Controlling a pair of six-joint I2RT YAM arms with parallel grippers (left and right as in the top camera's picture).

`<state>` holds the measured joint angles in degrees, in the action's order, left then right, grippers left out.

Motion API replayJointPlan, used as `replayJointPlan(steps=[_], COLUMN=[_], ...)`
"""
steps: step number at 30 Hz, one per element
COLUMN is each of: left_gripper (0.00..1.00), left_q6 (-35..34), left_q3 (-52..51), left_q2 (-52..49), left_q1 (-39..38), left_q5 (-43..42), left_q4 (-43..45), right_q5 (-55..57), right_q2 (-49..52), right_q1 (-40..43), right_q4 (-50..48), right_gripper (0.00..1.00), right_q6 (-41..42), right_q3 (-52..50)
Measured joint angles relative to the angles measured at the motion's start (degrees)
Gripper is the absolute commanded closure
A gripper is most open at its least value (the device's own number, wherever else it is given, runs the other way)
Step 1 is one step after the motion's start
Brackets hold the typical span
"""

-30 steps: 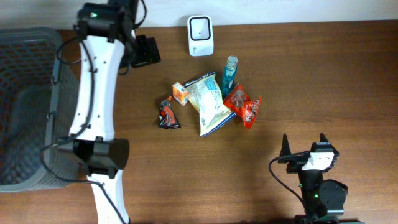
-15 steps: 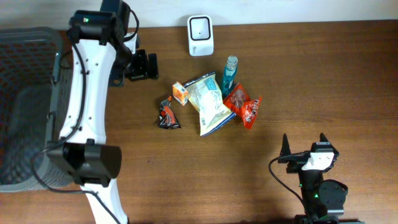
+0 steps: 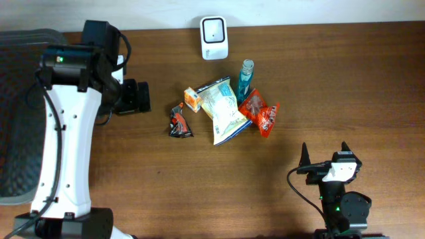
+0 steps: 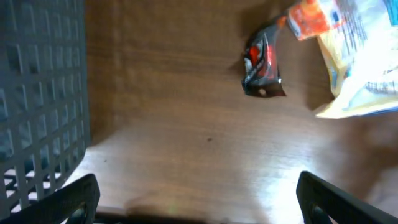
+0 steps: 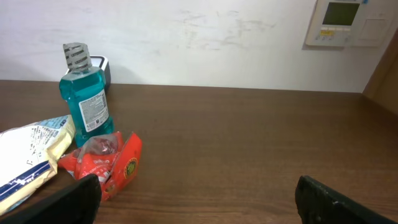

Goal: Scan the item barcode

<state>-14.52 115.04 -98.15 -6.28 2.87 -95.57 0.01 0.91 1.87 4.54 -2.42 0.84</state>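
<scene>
The pile of items lies mid-table: a black-and-red packet (image 3: 179,122), a small orange box (image 3: 192,99), a white-and-yellow bag (image 3: 224,110), a red packet (image 3: 260,113) and a blue bottle (image 3: 245,77). The white scanner (image 3: 214,38) stands at the far edge. My left gripper (image 3: 136,97) hovers open to the left of the pile, holding nothing. Its wrist view has the black-and-red packet (image 4: 262,65) ahead of the open gripper (image 4: 199,199). My right gripper (image 3: 323,154) rests open near the front right, empty. Its own view shows the open gripper (image 5: 199,199) facing bare table, with the bottle (image 5: 85,93) and red packet (image 5: 106,162) off to the left.
A dark mesh basket (image 3: 20,133) fills the table's left side, and its wall (image 4: 37,93) is close on the left in the left wrist view. Bare wood lies between the pile and the right gripper.
My left arm has swung toward the front and left, carrying its open gripper from near the scanner to beside the pile. The right arm and the items have not moved.
</scene>
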Motion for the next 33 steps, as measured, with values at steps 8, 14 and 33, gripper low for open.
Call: replayJointPlan(steps=[8, 14, 33], left_gripper=[0.01, 0.01, 0.01], left_q6=[0.0, 0.0, 5.4], left_q3=[-1.8, -5.7, -5.8], left_q2=[0.1, -1.1, -10.6], left_q1=[0.0, -1.3, -5.8], left_q5=[-6.0, -10.1, -3.5], left_q4=[12.9, 23.1, 27.5], right_q5=[0.0, 0.0, -40.3], right_q2=[0.0, 0.0, 0.0], right_q1=[0.0, 0.0, 0.0], right_q4=[0.0, 0.0, -17.9], right_gripper=[0.02, 0.02, 0.02], right_q6=[0.0, 0.0, 0.1], right_q3=[0.0, 0.0, -0.2])
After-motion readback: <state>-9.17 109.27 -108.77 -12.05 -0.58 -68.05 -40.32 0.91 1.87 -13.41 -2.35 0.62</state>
